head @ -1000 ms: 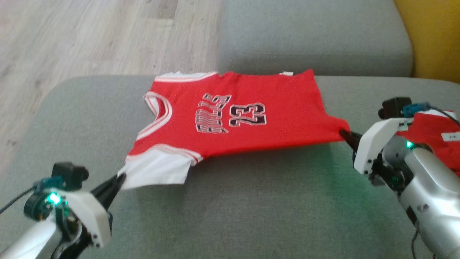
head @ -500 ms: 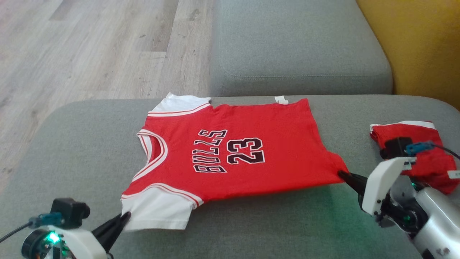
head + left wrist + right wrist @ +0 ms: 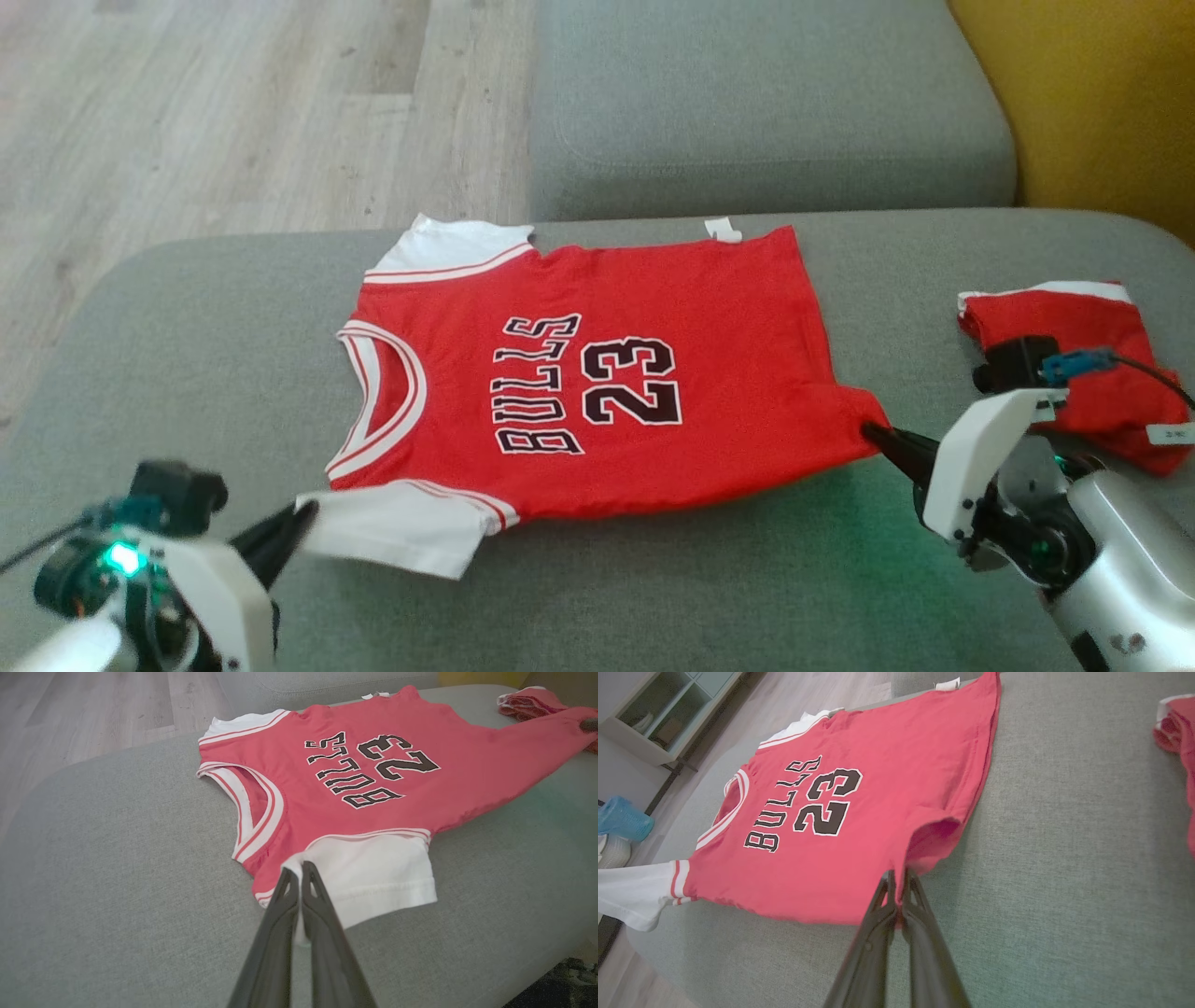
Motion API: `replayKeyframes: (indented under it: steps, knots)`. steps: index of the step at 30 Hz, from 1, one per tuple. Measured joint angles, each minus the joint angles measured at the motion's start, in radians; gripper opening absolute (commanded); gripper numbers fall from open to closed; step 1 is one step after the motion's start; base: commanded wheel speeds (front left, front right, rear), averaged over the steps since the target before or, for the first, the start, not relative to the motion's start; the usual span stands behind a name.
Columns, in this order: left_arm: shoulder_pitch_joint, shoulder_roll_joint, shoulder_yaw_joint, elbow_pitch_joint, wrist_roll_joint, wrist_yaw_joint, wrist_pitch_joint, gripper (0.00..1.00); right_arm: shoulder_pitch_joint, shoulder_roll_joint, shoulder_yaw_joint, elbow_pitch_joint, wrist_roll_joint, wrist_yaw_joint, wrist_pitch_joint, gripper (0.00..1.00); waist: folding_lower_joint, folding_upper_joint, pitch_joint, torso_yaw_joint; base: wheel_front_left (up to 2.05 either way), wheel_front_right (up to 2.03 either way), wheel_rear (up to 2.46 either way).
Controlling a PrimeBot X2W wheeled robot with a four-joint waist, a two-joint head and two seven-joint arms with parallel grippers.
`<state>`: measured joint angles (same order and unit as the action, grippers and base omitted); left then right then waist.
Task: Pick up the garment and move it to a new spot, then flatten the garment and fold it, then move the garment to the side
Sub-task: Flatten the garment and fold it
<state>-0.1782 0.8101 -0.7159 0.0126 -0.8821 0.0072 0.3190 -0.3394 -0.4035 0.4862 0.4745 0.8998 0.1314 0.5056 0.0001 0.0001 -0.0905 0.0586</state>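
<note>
Our left fingers [image 3: 285, 537] clench the jersey [image 3: 597, 392] by its sleeve [image 3: 392, 532] at seven o'clock, right fingers [image 3: 887, 441] its hem corner [image 3: 854, 415] at four, tensioning it flat on the sofa [image 3: 653, 579].

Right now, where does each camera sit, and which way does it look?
Head view: on my head, looking forward and down at the red jersey spread on the grey sofa; left gripper lower left, right gripper lower right, both shut on the jersey.
Left wrist view: on my left wrist, looking along its dark fingers to the white sleeve they pinch.
Right wrist view: on my right wrist, looking along its fingers to the jersey's red hem corner.
Shared: all three see the BULLS 23 print.
</note>
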Motion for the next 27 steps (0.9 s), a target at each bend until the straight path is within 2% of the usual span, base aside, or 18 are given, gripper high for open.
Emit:
replayKeyframes:
  steps: [8,15,19,27]
  knots:
    - [-0.148,-0.045,-0.036,0.131,0.041,-0.064,0.061,0.00,-0.073,0.067,-0.048,0.083,-0.078,0.000,0.063,0.00,0.0001,0.0000,0.041,-0.003,0.00,0.00,0.00]
    - [-0.310,-0.100,-0.091,0.290,0.113,-0.111,0.089,0.00,-0.200,0.149,-0.136,0.245,-0.170,0.000,0.082,0.00,0.0001,0.0000,0.085,-0.007,0.00,0.00,0.00]
    - [-0.391,-0.126,-0.126,0.379,0.152,-0.123,0.093,0.00,-0.266,0.187,-0.157,0.311,-0.211,0.000,0.085,0.00,0.0001,0.0000,0.115,-0.011,0.00,0.00,0.00]
    - [-0.533,-0.198,-0.183,0.525,0.208,-0.136,0.030,0.00,-0.386,0.226,-0.184,0.422,-0.274,0.000,0.053,0.00,0.0001,0.0000,0.184,-0.032,0.00,0.00,0.00]
